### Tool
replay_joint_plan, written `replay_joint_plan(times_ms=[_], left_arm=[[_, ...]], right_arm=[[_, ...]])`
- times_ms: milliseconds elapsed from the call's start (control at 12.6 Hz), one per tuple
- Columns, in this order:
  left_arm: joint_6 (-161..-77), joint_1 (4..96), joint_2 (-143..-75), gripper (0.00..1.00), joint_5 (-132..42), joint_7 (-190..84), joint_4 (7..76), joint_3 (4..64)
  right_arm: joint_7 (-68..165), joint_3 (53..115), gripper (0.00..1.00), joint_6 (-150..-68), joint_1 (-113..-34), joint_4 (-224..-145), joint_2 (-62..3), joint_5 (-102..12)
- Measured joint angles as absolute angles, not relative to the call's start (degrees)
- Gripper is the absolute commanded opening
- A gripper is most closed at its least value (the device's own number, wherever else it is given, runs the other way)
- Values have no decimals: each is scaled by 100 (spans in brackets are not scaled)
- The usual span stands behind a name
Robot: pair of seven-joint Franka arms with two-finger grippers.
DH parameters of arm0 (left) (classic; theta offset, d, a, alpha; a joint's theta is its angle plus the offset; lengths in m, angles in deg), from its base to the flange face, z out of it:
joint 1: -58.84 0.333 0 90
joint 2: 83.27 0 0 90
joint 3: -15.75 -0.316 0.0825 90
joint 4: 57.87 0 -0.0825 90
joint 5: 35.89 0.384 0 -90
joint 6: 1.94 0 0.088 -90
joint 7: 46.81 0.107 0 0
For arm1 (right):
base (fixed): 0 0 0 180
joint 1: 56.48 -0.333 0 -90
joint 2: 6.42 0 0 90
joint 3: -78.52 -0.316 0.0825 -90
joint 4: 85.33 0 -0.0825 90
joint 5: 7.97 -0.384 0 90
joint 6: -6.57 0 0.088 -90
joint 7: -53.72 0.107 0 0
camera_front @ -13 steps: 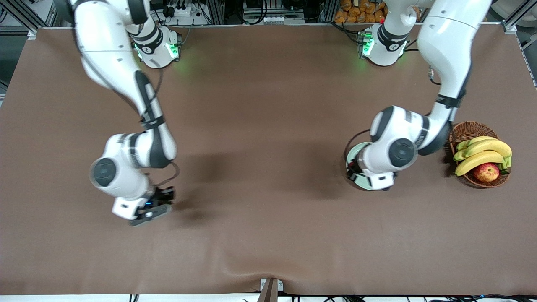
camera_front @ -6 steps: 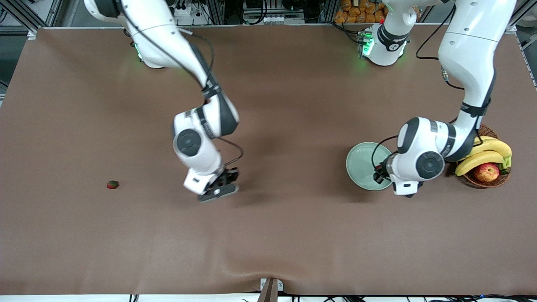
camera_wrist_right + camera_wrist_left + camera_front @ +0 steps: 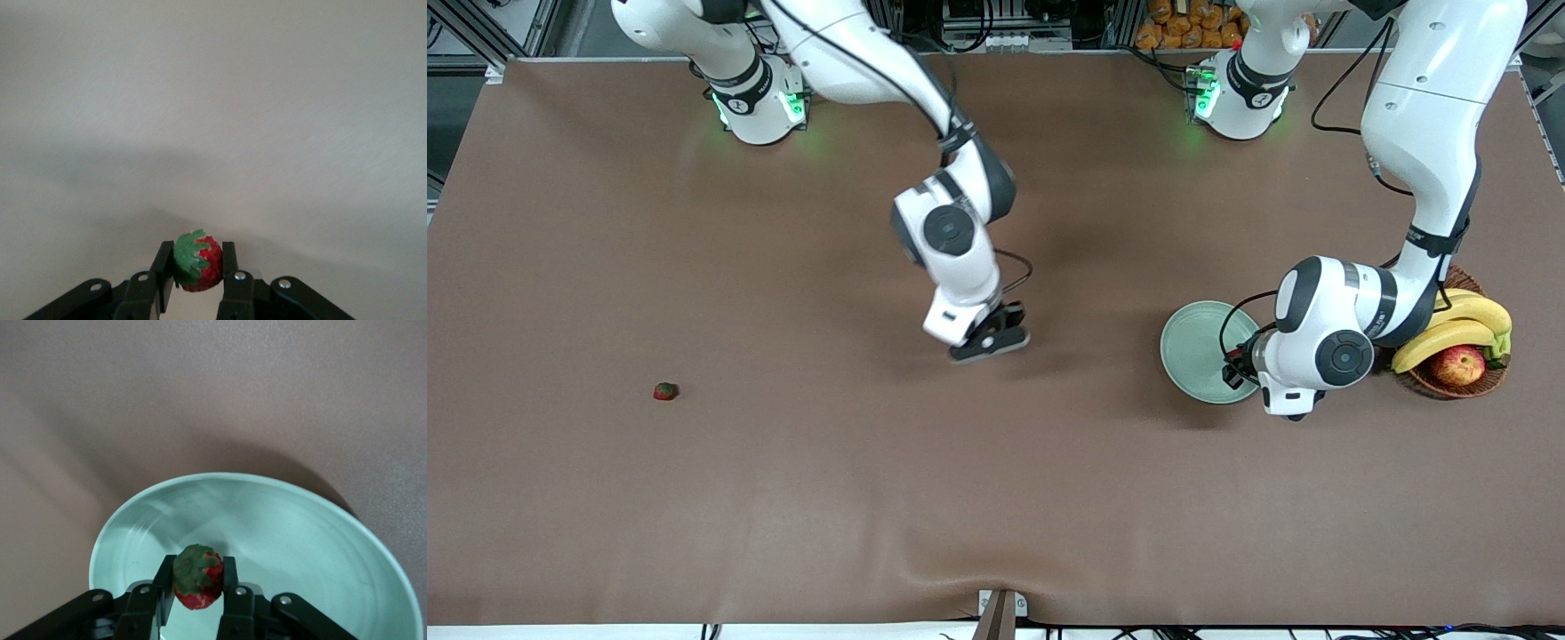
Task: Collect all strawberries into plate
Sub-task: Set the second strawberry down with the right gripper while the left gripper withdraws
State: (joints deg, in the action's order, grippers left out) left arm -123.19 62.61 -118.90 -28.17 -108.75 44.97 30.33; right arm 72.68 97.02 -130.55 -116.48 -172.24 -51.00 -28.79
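My left gripper (image 3: 198, 590) is shut on a red strawberry (image 3: 197, 579) with a dark green top, just above the pale mint-green plate (image 3: 300, 540). In the front view this gripper (image 3: 1232, 369) hangs over the plate's (image 3: 1193, 348) edge on the basket's side. My right gripper (image 3: 197, 270) is shut on a second strawberry (image 3: 199, 261) above bare brown cloth, and the front view shows it (image 3: 989, 341) over the middle of the table. A third strawberry (image 3: 664, 391) lies alone on the cloth toward the right arm's end.
A brown wicker basket (image 3: 1416, 272) with bananas (image 3: 1449, 324) and a red-yellow apple (image 3: 1458, 364) stands beside the plate at the left arm's end. The brown cloth has a ridge (image 3: 960, 569) near the front edge.
My right arm has swung from its own end of the table to the middle, carrying its strawberry and uncovering the lone berry. My left arm has shifted toward the basket, uncovering most of the plate.
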Motion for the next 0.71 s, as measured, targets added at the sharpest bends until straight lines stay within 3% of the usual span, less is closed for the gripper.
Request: replay_joint_plan(times_ms=[159, 238, 317, 396, 476, 555, 634, 714], left_arm=[[-12319, 6245, -11895, 0, -2816, -10875, 4502, 3051], [-12319, 6234, -11894, 6, -2816, -10875, 4502, 3063], [-12320, 6222, -11894, 8, -2816, -10875, 4502, 3070], [-12320, 6212, -11894, 9, -2816, -10875, 4500, 3071], [-12320, 6213, -11892, 20, -2816, -10875, 4498, 3074], [-12319, 6214, -11889, 55, -2816, -10875, 4495, 3080], [-12319, 6213, -11889, 84, -2816, -10875, 4495, 3095], [-12319, 6214, -11889, 100, -2816, -10875, 4494, 3107]], right_arm=[[7546, 9591, 17, -13133, -11752, -17224, -5183, -2879], [7583, 9571, 20, -13210, -11758, -17224, -5240, -2879], [7590, 9570, 31, -13304, -11757, -17225, -5300, -2879], [7596, 9573, 64, -13360, -11749, -17225, -5362, -2879], [7601, 9579, 100, -13393, -11726, -17225, -5415, -2879], [7604, 9593, 100, -13421, -11686, -17225, -5451, -2879], [7605, 9600, 100, -13436, -11632, -17225, -5466, -2879], [7605, 9605, 100, -13436, -11582, -17220, -5466, -2879]])
